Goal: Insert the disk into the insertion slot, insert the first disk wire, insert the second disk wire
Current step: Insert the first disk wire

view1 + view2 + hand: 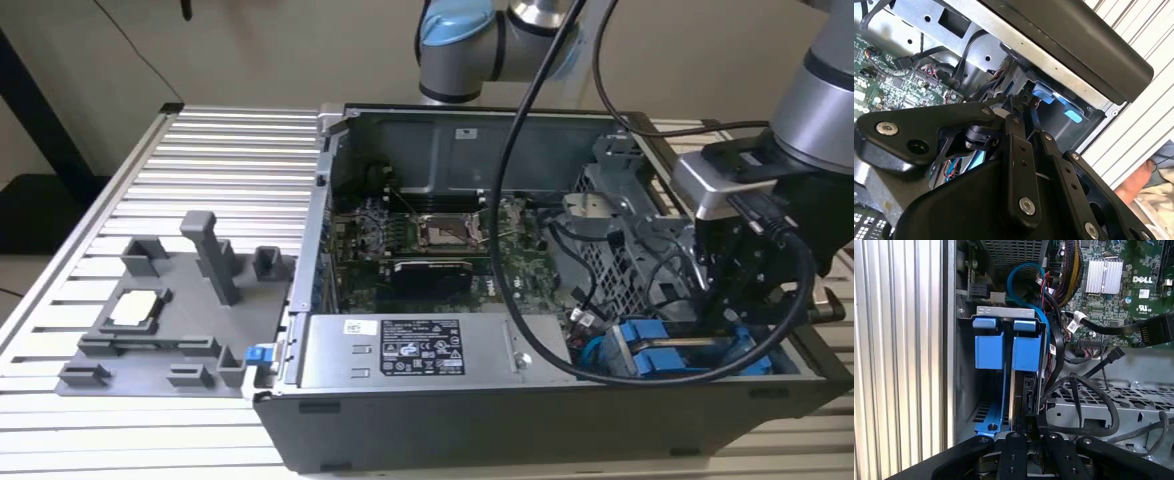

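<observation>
Ahead of your hand [1026, 427] | disk [1026, 352] edge-on inside insertion slot [1004, 313] | hand narrow at its end, likely plugging a wire into it

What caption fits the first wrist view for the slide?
Gripper close to the blue-framed disk, seated in the insertion slot, black cables alongside.

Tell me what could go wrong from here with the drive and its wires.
1. Loose black cables hang right beside the disk in its slot; the gripper, close by, may snag them.
2. The blue cable loops just beyond the disk's end and might get pinched or tugged.
3. The gripper is close to the case wall; a sideways slip could scrape it.
</observation>
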Robot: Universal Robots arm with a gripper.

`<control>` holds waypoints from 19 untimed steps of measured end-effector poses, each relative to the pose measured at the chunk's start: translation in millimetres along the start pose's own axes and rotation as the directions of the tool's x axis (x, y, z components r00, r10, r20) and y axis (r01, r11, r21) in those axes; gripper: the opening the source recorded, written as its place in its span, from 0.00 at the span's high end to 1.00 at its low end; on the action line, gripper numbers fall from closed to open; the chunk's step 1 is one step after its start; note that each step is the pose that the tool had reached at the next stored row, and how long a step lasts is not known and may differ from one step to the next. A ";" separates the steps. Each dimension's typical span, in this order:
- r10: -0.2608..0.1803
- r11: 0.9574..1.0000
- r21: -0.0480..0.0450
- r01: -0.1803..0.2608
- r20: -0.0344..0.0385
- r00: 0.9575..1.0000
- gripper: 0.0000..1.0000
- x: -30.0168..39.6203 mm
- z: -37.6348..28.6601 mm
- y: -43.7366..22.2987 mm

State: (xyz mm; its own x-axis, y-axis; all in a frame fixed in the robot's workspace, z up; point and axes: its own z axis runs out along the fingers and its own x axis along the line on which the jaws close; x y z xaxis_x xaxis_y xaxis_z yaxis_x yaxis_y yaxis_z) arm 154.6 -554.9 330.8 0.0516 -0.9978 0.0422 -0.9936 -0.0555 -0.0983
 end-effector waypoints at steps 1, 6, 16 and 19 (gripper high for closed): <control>0.000 1.000 0.000 0.000 0.000 1.000 0.81 -0.1 2.0 0.2; 0.000 1.000 0.000 0.000 0.000 1.000 0.81 -0.4 5.6 0.6; 0.000 1.000 0.000 0.000 0.002 1.000 0.74 0.3 -8.3 -0.8; 0.000 1.000 0.000 0.000 0.002 1.000 0.74 0.9 -22.0 -2.1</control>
State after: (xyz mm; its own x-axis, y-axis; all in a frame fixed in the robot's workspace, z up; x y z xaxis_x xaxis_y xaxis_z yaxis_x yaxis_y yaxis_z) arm 154.5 -554.8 352.9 0.0515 -0.9979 0.0404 -0.9936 -0.0553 -0.0983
